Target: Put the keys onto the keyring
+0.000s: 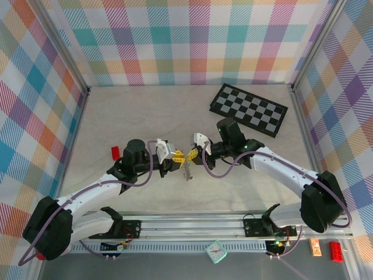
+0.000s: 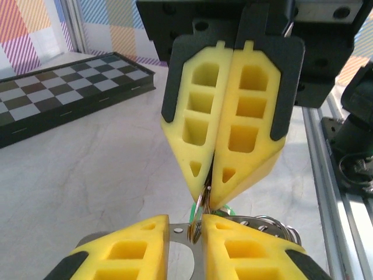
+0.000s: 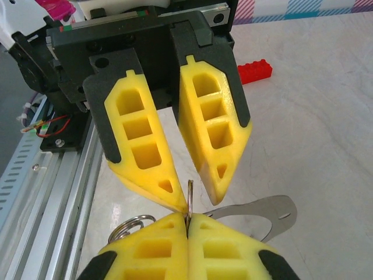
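Near the left edge of the worktop (image 1: 145, 116) lies a small red brick (image 1: 115, 153). Beside it, the left pincer (image 1: 175, 156) reaches towards the middle. The right wrist view shows its yellow fingers (image 3: 145, 157) a little apart, their tips on either side of the thin keyring (image 3: 190, 191) without closing on it. The keyring stands edge-on between the two pincers, above the middle of the worktop towards its near edge. A bunch of small silvery keys (image 1: 186, 170) hangs below it, with a green head (image 2: 225, 209) showing among them. The right pincer (image 1: 193, 153) meets it tip to tip with the left one, its fingers pressed together on the ring's wire. Towards the far right corner lies a black-and-white chequered board (image 1: 249, 109).
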`<state>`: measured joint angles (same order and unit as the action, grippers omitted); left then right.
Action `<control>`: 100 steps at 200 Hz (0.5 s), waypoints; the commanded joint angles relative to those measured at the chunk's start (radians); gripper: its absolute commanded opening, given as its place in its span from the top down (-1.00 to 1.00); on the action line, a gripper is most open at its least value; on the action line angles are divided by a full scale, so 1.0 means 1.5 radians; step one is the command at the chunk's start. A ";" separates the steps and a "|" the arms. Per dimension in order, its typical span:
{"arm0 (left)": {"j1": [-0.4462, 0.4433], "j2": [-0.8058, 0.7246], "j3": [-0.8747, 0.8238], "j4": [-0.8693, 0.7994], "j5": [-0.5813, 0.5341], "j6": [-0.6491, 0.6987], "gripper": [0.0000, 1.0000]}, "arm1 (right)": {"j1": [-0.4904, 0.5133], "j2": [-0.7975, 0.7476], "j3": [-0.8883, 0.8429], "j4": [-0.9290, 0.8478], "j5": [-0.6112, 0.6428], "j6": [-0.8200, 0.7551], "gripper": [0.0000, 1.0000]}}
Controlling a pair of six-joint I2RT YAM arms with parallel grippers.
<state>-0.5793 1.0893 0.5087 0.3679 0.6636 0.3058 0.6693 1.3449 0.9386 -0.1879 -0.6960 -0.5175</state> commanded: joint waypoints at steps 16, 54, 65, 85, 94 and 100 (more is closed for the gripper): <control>0.001 -0.010 0.050 -0.108 -0.009 0.073 0.63 | 0.019 0.016 0.066 -0.113 0.000 -0.096 1.00; 0.001 -0.006 0.086 -0.170 0.004 0.102 0.77 | 0.042 0.041 0.122 -0.197 0.050 -0.153 1.00; 0.001 -0.004 0.096 -0.190 0.007 0.111 0.84 | 0.047 0.047 0.136 -0.211 0.058 -0.160 1.00; 0.001 -0.002 0.107 -0.211 0.015 0.125 1.00 | 0.050 0.053 0.155 -0.228 0.063 -0.159 1.00; 0.001 -0.003 0.108 -0.214 0.016 0.126 1.00 | 0.050 0.052 0.156 -0.223 0.063 -0.145 1.00; 0.001 -0.003 0.108 -0.215 0.017 0.126 1.00 | 0.049 0.049 0.154 -0.219 0.061 -0.135 1.00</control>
<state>-0.5793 1.0893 0.6315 0.0795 0.6731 0.4576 0.7273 1.4193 1.1347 -0.4725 -0.5667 -0.7097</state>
